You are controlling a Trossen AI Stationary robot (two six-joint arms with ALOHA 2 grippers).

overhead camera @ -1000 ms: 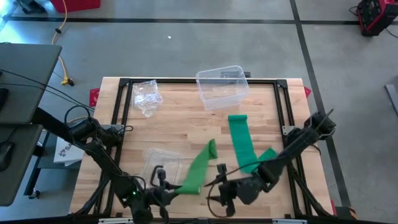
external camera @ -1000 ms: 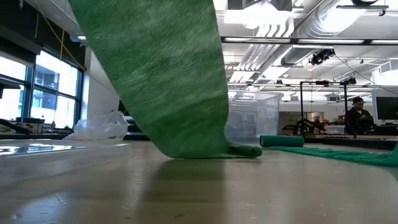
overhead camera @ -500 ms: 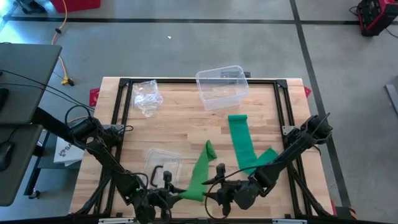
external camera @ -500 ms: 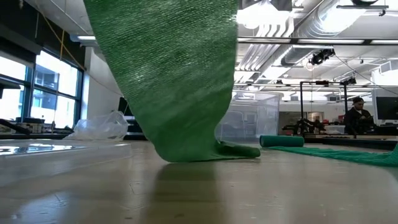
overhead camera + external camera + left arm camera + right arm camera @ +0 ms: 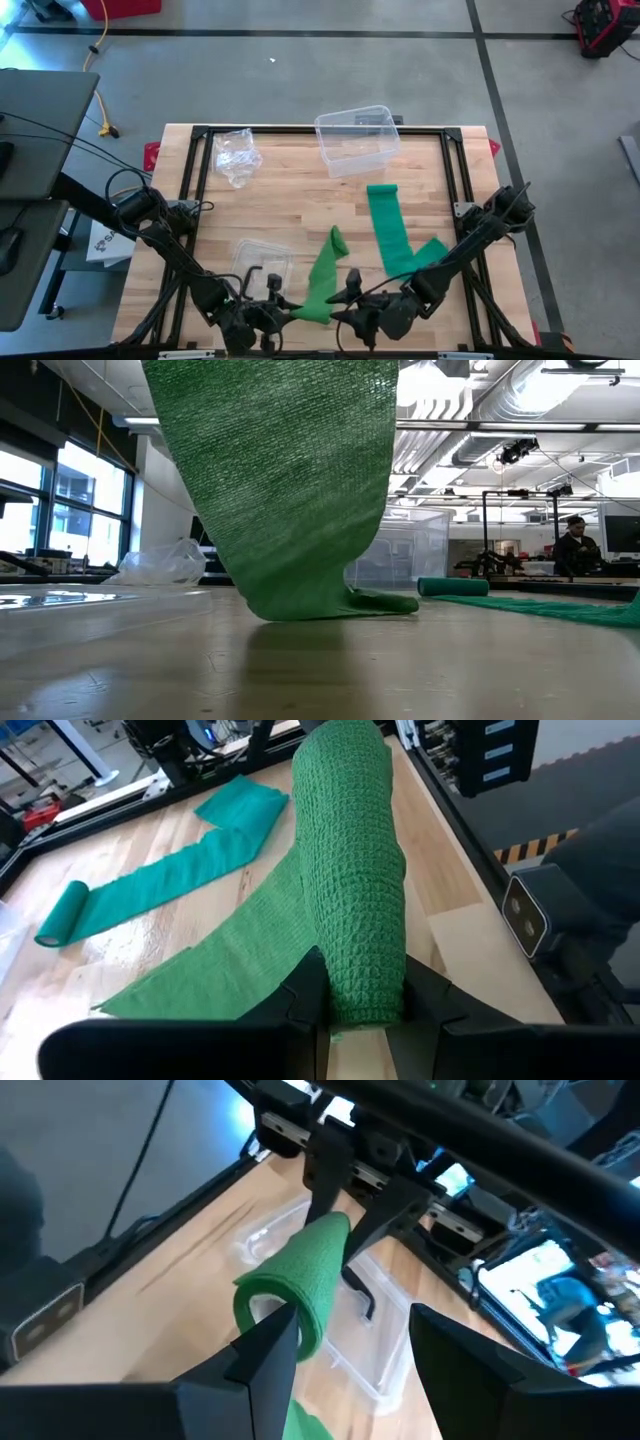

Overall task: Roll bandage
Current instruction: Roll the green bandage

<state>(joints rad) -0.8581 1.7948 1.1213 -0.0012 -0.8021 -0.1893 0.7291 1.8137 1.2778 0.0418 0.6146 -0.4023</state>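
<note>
A green knitted bandage (image 5: 322, 275) rises from the table's (image 5: 290, 190) front edge, its end clamped in the left gripper (image 5: 358, 1010). The right gripper (image 5: 340, 1345) stands open just short of the curled end. A second bandage (image 5: 388, 232) lies unrolled nearer the right edge.

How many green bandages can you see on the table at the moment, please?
2. One bandage runs from mid-table to the near edge, its end held up by the left gripper. The second bandage lies flat to the right, partly under the right arm.
</note>
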